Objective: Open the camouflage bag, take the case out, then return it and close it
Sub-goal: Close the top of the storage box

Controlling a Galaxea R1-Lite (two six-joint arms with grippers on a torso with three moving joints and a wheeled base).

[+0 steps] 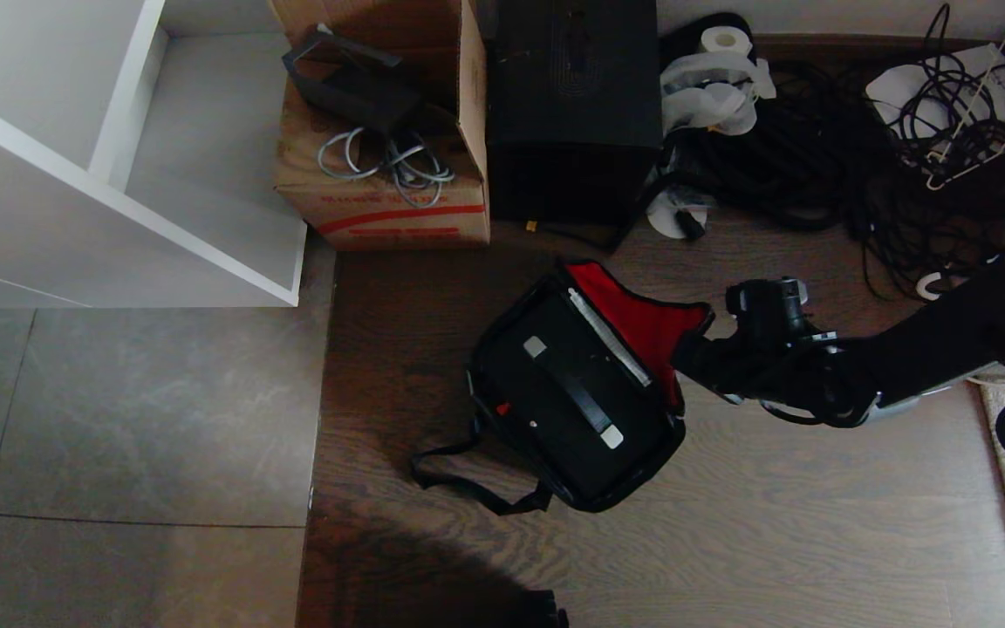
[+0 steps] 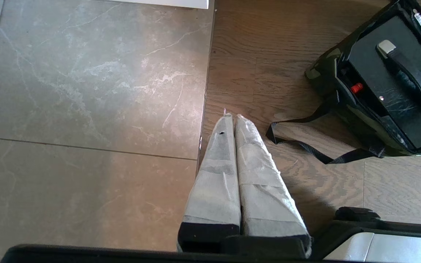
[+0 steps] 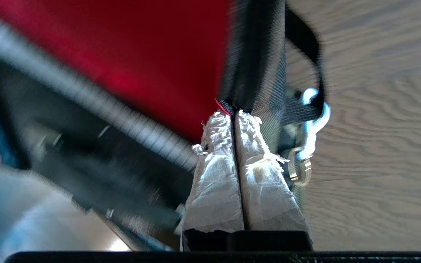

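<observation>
A: Starting wide: the wooden floor (image 1: pixel 729 541) is filling the right of the head view, grey tiles are sitting to its left, and a white shelf unit (image 1: pixel 119 174) is occupying the far left corner.

B: And along the back wall?

A: A cardboard box (image 1: pixel 385 131) with cables in it is standing beside a tall plain black box (image 1: pixel 572 105), and a tangle of black cables (image 1: pixel 816 166) is sprawling to the right of that.

B: Now the camouflage bag (image 1: pixel 502 349)?

A: It is lying on the wood in the middle, lid flap thrown back and showing its red lining (image 1: pixel 642 318). Its black strap (image 1: pixel 468 480) is trailing across the floor on the near-left side.

B: Is the case (image 1: pixel 572 392) out?

A: No, it is sitting inside the bag, handle up (the small red latch is peeking out at its left edge).

B: The arms?

A: The right gripper (image 3: pixel 234 117) is reaching in from the right, its taped fingers pinched tight together on the edge of the red-lined flap, just beside a metal clip (image 3: pixel 311 124). The left gripper (image 2: pixel 231 117) is hanging over the floor seam, well apart from the bag, fingers pressed together and holding nothing.
</observation>
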